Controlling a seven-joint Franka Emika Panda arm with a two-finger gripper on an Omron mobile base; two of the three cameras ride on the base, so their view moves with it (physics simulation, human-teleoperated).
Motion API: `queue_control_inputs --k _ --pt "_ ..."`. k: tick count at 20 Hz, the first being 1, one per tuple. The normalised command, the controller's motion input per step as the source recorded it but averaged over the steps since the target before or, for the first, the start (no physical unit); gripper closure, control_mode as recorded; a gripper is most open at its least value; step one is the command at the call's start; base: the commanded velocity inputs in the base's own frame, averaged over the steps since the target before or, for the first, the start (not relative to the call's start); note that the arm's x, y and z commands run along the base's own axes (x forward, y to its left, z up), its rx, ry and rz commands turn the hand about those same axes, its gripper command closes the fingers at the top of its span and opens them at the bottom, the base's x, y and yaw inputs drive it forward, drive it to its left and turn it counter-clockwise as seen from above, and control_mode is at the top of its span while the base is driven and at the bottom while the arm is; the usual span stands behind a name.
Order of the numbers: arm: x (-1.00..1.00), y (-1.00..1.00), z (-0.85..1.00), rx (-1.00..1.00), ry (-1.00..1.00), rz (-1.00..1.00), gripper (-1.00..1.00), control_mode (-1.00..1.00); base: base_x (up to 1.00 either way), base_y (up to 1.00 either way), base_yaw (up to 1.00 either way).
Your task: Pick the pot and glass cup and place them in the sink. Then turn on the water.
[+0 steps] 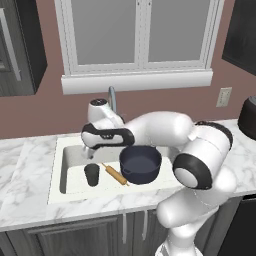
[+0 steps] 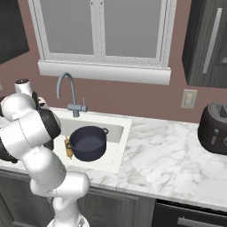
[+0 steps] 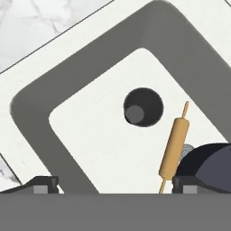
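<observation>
Pot and glass cup sit in the sink below the gripper, jaws apart, empty; next, reach the faucet lever.

Navy pot; near-black, maybe dark grey cup; white sink; tan rolling pin; white grey-veined marble surface.

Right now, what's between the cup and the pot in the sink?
A wooden rolling pin lies on the sink floor between the cup and the pot, clearest in the left base and hand views.
</observation>
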Motion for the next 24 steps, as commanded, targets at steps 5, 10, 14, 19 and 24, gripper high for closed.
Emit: queue_control_inputs --k 5,10,14,19,24 --pt "-0.32 -0.47 0.26 0.04 -0.04 -0.01 -1.00 -1.00 0.00 0.00 0.00" --pt "-0.50 -0.44 0.11 0.03 -0.04 -0.01 -1.00 -1.00 0.00 0.00 0.00" --pt "-0.42 -0.39 0.13 0.03 -0.04 -0.02 -1.00 -1.00 0.00 0.00 0.00" --pt "-0.41 -0.42 0.17 0.03 -0.04 -0.01 -1.00 -1.00 0.00 0.00 0.00" --pt "-0.43 -0.31 0.12 0.02 -0.01 -0.01 -1.00 -1.00 0.00 0.00 0.00"
